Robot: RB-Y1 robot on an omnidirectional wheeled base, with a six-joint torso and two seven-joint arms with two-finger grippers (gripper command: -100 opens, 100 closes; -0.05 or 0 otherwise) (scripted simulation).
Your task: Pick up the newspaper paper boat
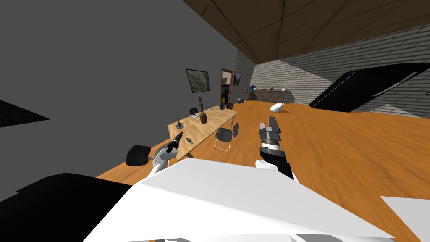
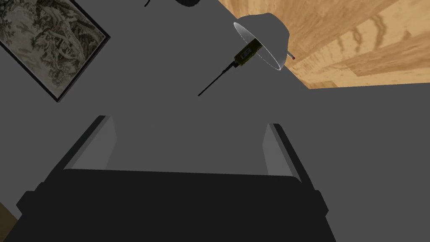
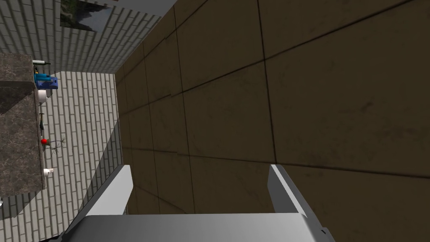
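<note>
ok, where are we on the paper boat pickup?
Done: I'm at the table, nothing more. The paper boat lies on its near end, ungrasped. In hand: the left gripper is open just beside the boat, its camera facing a grey dish instead. The right gripper is open, raised over the floor. Left: align on the boat, close, lift.

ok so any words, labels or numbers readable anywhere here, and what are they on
No text reads clearly.
Olive label on the thin dark tool in the grey bowl: too blurred to read.
Small grey folded boat on the light wooden table: too small to read.
</note>
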